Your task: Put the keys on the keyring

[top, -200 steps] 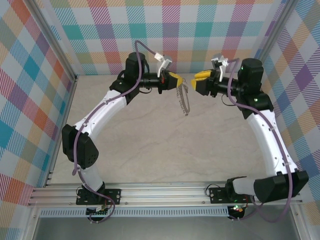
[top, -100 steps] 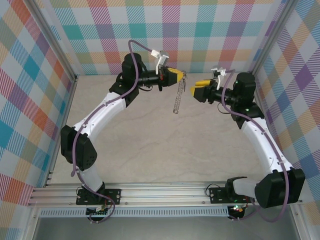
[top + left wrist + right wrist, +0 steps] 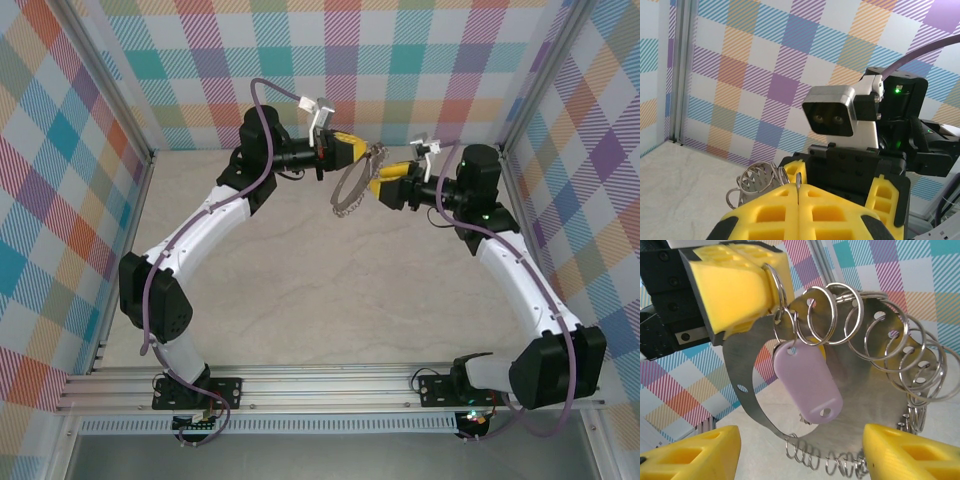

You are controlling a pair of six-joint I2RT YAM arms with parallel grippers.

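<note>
Risk sits just ahead of your right gripper (image 3: 800, 455), fingers spread: the lilac key (image 3: 807, 385) dangles there from the keyring (image 3: 739, 365), pinched by the left gripper (image 3: 767, 290). Close carelessly and you could twist the ring loose.

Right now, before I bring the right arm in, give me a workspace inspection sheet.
Surface: pale marbled table, nothing seen on it.
Job's things: ring held in the air; lilac key hanging from one of its small loops.
Clutter: nothing seen.
End effectors: left end effector shut on the ring; right end effector open, facing the ring, gripping nothing.
Cables: purple cable along each arm, clear of the ring.
Surroundings: plaid walls, metal rail at the near edge.
</note>
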